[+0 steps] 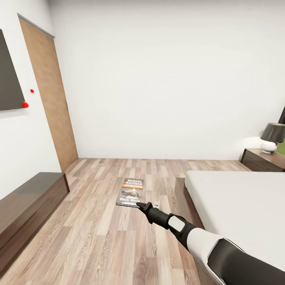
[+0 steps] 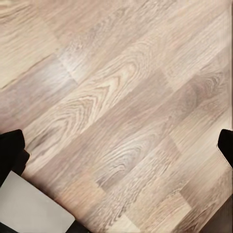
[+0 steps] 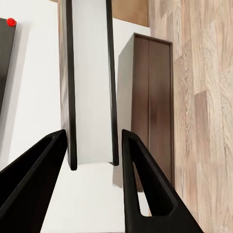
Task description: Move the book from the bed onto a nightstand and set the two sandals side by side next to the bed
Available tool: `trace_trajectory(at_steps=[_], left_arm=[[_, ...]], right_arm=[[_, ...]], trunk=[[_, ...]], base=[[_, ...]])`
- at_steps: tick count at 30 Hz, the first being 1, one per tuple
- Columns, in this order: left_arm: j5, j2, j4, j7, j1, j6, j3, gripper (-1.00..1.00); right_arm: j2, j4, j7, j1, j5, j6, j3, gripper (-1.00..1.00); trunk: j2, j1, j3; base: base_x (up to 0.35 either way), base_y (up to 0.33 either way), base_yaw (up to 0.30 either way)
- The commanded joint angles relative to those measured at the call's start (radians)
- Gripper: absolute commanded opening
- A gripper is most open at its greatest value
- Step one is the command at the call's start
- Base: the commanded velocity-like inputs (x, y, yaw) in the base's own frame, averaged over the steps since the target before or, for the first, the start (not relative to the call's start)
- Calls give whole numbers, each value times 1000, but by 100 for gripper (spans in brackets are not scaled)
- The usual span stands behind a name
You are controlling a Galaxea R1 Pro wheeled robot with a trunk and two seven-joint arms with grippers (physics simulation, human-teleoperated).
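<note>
White-walled bedroom, with matt wood-plank floor (image 1: pixel 99 245) in mixed brown tones and a plain wooden door (image 1: pixel 51 99). Gripped the book (image 1: pixel 132 192) at its lower edge between the narrowed fingers of the right hand (image 1: pixel 141 205); held in the air over the floor, off the bed (image 1: pixel 237 206) and beyond its long side edge. Judged so as lifted but not yet put down: nightstand (image 1: pixel 259 159) well apart, past the far corner of the bed, with a dark-shaded lamp (image 1: pixel 272 136) on its glossy top. Judged the sandal step as not yet done. Kept the left hand (image 2: pixel 116 145) wide and empty above the floor. Thick hardback with dark cover; smooth light-grey mattress; dark wood frame.
</note>
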Motion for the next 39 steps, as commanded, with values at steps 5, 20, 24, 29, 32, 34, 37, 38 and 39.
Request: trace_trajectory(at_steps=[5, 20, 24, 29, 32, 34, 37, 38, 39], left_arm=[[1, 0, 2, -5, -1, -3, 3, 100], [2, 0, 2, -5, -1, -3, 3, 100], [2, 1, 2, -5, -1, -3, 3, 100], [1, 1, 2, -5, -1, -3, 3, 100], [1, 1, 2, -5, -1, -3, 3, 100], [1, 1, 2, -5, -1, -3, 3, 100], [2, 1, 2, -5, -1, -3, 3, 100], [2, 1, 2, -5, -1, -3, 3, 100], [2, 1, 2, -5, -1, -3, 3, 100]], right_arm=[[0, 1, 4, -1, -14, 8, 1, -100], [0, 0, 3, -1, -14, 8, 1, -100], [0, 0, 3, -1, -14, 8, 1, -100], [0, 0, 3, -1, -14, 8, 1, -100], [0, 0, 2, -1, -14, 8, 1, -100], [0, 0, 2, -1, -14, 8, 1, -100], [0, 0, 0, -1, -14, 8, 1, -100], [0, 0, 0, -1, -14, 8, 1, -100], [0, 0, -1, -1, -14, 8, 1, -100]], trunk=[[-1, 0, -1], [-1, 0, -1], [-1, 0, -1], [-1, 0, -1], [-1, 0, -1], [-1, 0, -1], [-1, 0, -1], [-1, 0, -1], [-1, 0, -1]], base=[[252, 0, -2], [252, 0, 0], [252, 0, 0], [252, 0, 0], [252, 0, 0], [252, 0, 0], [252, 0, 0], [252, 0, 0], [252, 0, 0]])
